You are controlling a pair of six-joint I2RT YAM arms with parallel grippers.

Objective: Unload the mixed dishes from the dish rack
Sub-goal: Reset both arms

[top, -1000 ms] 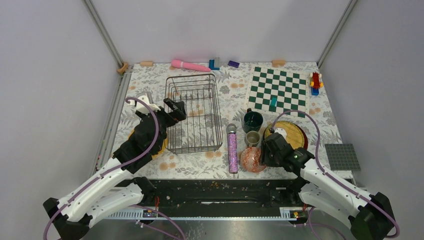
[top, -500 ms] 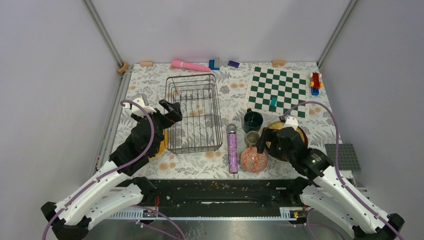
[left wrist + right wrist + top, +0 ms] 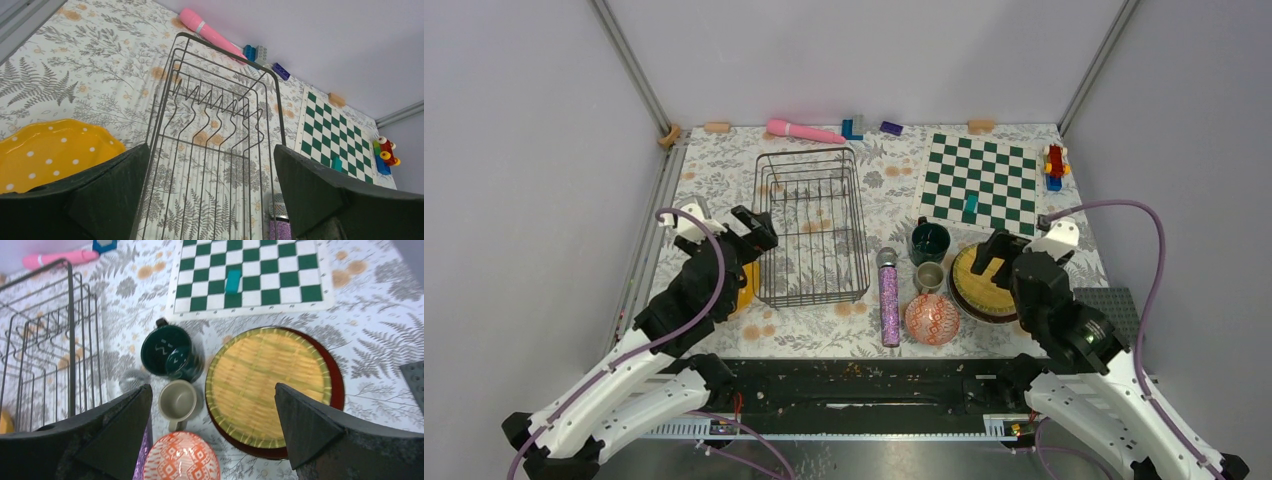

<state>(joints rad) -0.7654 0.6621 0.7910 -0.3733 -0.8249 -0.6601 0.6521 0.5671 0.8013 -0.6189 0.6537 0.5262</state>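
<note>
The black wire dish rack point(image 3: 812, 228) sits left of centre. A yellow dotted plate point(image 3: 45, 155) lies just left of it, under the left gripper point(image 3: 210, 149), whose jaws are wide and released. To the rack's right are a teal mug point(image 3: 167, 352), grey cup point(image 3: 178, 400), orange patterned bowl point(image 3: 181, 460) and a woven plate point(image 3: 267, 385) on a dark red plate point(image 3: 339, 382). The right gripper point(image 3: 211, 395) hangs above them, spread, grasping nothing.
</note>
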